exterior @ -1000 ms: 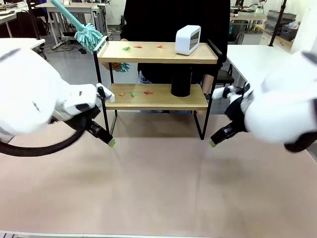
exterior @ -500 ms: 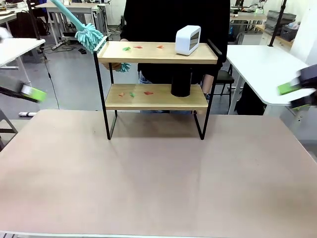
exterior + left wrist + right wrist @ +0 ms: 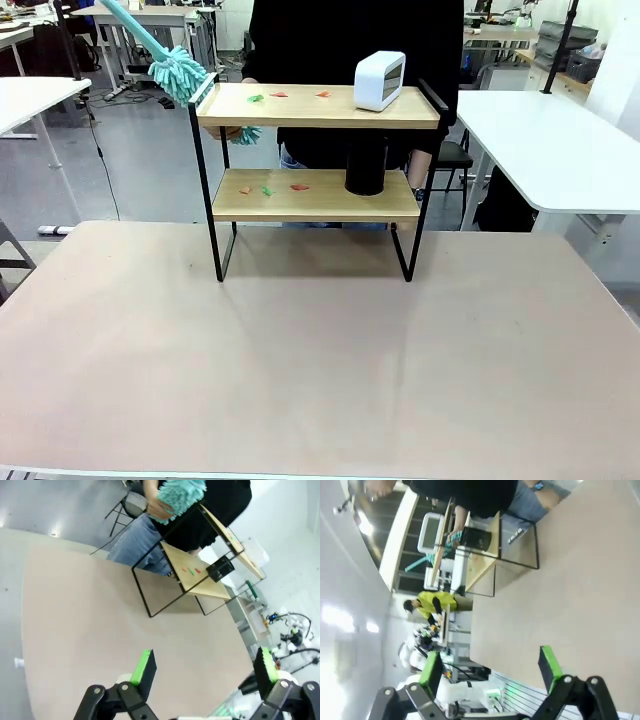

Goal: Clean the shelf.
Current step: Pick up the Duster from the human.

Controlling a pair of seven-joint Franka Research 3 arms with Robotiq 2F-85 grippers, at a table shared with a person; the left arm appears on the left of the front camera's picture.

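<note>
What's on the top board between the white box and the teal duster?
Three small scraps, one green, two reddish, on the shelf, in the front view.

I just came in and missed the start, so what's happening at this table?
A person stands behind the shelf, holding a teal duster at the left end of its top board. Coloured scraps lie on both boards; a white box sits on top, a black cylinder below. The left gripper and right gripper hover open over the tabletop, apart from the shelf, holding nothing.
</note>
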